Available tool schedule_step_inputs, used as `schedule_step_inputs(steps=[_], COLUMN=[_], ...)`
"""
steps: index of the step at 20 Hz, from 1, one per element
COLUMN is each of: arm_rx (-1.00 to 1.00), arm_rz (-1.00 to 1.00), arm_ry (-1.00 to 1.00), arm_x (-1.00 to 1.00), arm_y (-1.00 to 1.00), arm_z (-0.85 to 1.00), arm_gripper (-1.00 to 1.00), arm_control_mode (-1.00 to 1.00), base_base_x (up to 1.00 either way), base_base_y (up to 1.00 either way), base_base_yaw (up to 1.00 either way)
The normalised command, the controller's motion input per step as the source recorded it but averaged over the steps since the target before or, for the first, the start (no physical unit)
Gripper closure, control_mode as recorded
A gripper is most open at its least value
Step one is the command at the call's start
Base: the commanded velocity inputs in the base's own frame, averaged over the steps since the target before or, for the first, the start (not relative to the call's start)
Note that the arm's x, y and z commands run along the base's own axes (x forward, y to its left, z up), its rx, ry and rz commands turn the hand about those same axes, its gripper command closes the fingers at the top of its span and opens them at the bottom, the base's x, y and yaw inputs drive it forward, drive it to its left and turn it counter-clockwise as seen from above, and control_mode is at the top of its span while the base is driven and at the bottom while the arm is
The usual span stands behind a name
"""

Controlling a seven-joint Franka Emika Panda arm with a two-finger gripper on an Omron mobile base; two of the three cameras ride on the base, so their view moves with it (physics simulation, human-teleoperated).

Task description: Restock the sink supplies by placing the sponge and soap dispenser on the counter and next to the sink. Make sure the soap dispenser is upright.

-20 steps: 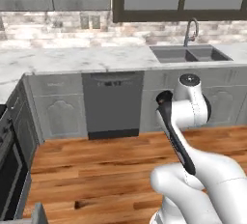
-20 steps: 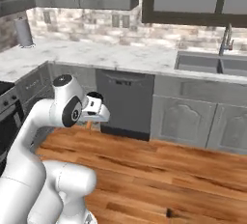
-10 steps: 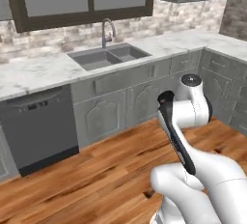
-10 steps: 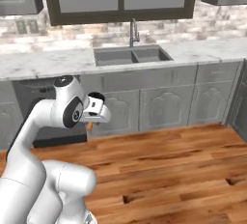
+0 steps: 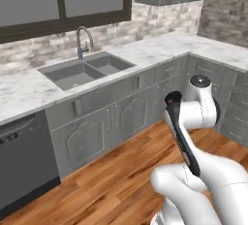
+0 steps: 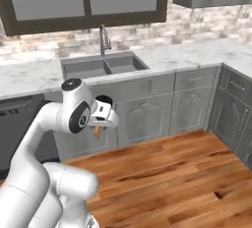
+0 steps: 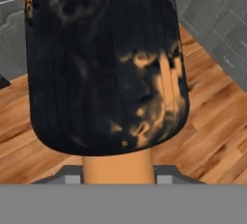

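Observation:
The soap dispenser (image 7: 106, 63) looms close in the hand view, a black bottle with orange blotches and an orange pump neck at the bottom. My gripper (image 6: 100, 124) is shut on it, held in front of the arm above the wooden floor, with the orange tip of the soap dispenser (image 6: 96, 132) poking out below the hand. The sink (image 5: 58, 67) (image 6: 81, 60) lies in the white marble counter (image 5: 160, 47) (image 6: 197, 55) under the window, well ahead of my hand. A curved faucet (image 5: 81, 40) (image 6: 103, 38) rises behind the basin. The sponge is out of view.
Grey base cabinets (image 6: 147, 109) run below the counter and turn a corner at the right (image 5: 227, 98). A dark dishwasher (image 5: 19, 166) (image 6: 17, 124) stands left of the sink. Wooden floor (image 6: 172, 173) lies between me and the cabinets.
The whole scene has slid leftward as the base moved: the sink now sits left of centre and the corner cabinets have come into view. The arm keeps its pose with the bottle held.

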Motion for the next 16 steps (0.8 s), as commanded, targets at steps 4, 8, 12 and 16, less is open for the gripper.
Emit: schedule_step_inputs(steps=[4,8,12,16], arm_rx=[0.00,0.00,0.00,0.00], arm_rz=[0.00,0.00,0.00,0.00], arm_ry=[0.00,0.00,0.00,0.00], arm_x=[0.00,0.00,0.00,0.00], arm_y=[0.00,0.00,0.00,0.00], arm_z=[0.00,0.00,0.00,0.00], arm_gripper=[1.00,1.00,1.00,1.00], arm_control_mode=[1.00,1.00,1.00,1.00], base_base_x=[1.00,1.00,1.00,1.00], base_base_y=[0.06,0.23,0.14,0.00], base_base_yaw=[0.30,0.45,0.46,0.46])
